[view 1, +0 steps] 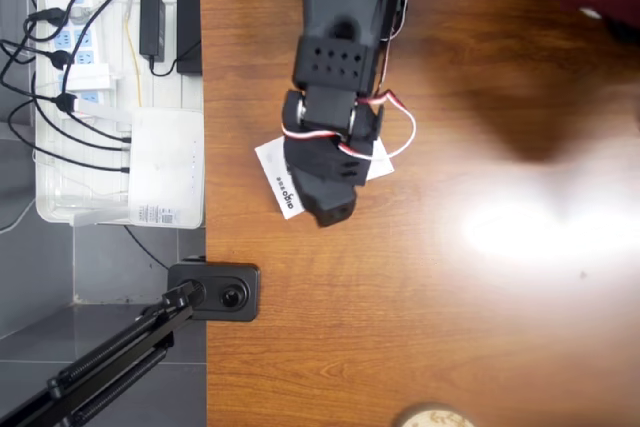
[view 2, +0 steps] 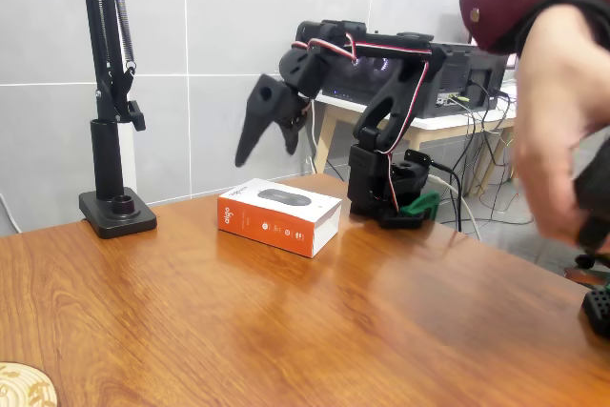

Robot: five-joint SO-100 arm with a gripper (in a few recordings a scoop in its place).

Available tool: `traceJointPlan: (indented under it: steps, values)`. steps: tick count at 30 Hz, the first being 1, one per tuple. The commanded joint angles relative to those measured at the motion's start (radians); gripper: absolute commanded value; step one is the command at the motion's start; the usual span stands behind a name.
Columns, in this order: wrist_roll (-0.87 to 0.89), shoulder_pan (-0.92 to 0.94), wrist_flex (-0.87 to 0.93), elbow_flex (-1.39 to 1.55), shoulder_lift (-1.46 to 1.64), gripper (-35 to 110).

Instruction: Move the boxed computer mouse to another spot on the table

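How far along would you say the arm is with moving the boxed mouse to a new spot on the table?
Early. Nothing looks done yet: the boxed computer mouse lies flat on the table, ungripped. In hand is the approach: the gripper hangs above the box with clear air between them in the fixed view, and its fingers are spread apart. Left to do: lower, close on the box, carry it elsewhere and release.

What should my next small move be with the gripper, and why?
Probably lower the gripper straight down onto the boxed computer mouse. In the fixed view it hangs above the box's left end, clear of it, with nothing held; the box lies flat on the table. Whether the fingers are spread enough I cannot tell, so check first.
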Motion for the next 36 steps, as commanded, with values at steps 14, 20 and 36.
traceJointPlan:
  steps: [14,20,36]
  values:
    - [-0.353,-0.06,-2.181,0.365,0.11,0]
    - [-0.37,-0.083,-2.594,0.551,0.222,0]
    - [-0.383,-0.107,-2.737,0.71,0.494,0]
